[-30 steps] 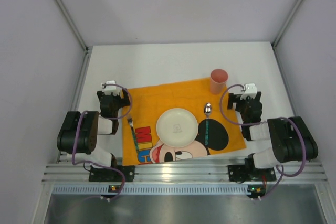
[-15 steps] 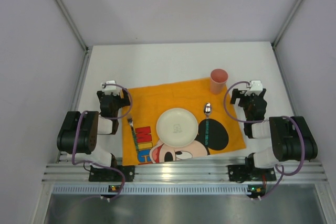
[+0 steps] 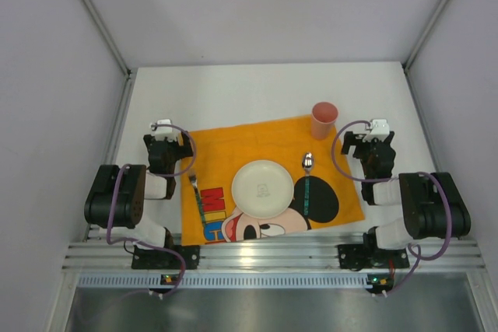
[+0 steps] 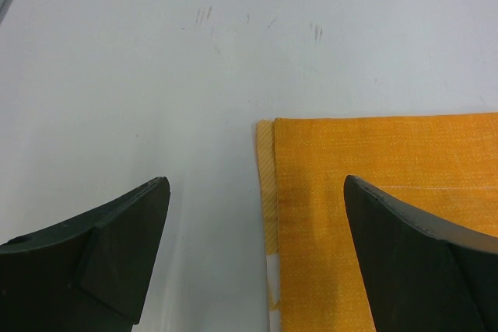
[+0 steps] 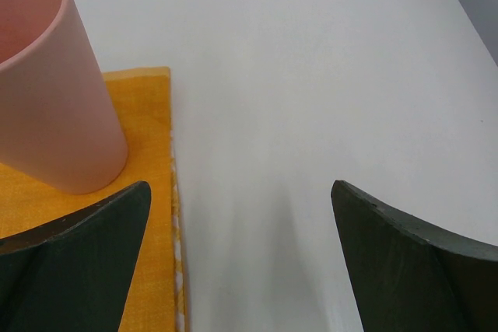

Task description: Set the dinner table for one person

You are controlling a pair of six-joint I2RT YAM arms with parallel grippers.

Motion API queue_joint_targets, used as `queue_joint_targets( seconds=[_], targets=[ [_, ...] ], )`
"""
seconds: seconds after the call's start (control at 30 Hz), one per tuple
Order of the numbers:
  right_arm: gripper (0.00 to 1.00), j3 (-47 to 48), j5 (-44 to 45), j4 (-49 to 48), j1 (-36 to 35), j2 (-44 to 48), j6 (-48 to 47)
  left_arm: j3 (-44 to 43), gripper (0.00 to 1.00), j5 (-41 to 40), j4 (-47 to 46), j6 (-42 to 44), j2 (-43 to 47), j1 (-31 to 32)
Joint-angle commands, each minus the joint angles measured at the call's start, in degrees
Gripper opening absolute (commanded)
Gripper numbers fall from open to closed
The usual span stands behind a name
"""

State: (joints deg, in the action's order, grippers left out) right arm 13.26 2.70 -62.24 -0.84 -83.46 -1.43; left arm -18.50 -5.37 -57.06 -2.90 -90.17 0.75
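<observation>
Now my left gripper [image 4: 255, 192] and right gripper [image 5: 240, 192] are wide open and empty, so I move slowly, not bumping the round pink plastic cup [image 5: 54, 91].

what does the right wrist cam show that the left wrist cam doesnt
Only the right wrist view: a pink cup standing on the cloth near its corner, and the right tool, open. Only the left wrist view: faint scuff marks on the table, and the left tool, open. Both: the white table, a corner of the orange cloth, and a tool holding nothing.
</observation>
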Motion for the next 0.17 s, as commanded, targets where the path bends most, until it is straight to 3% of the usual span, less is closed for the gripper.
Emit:
queue_joint_targets(
  seconds=[0.0, 0.13],
  targets=[
    [1.0, 1.69, -0.77, -3.77, 0.4, 0.32, 0.38, 0.48, 0.98, 0.71, -5.43, -0.44, 0.35, -0.05],
    [1.0, 1.6, -0.68, -3.86, 0.4, 0.4, 0.38, 0.48, 0.99, 0.62, -5.43, -0.44, 0.35, -0.05]
  ],
)
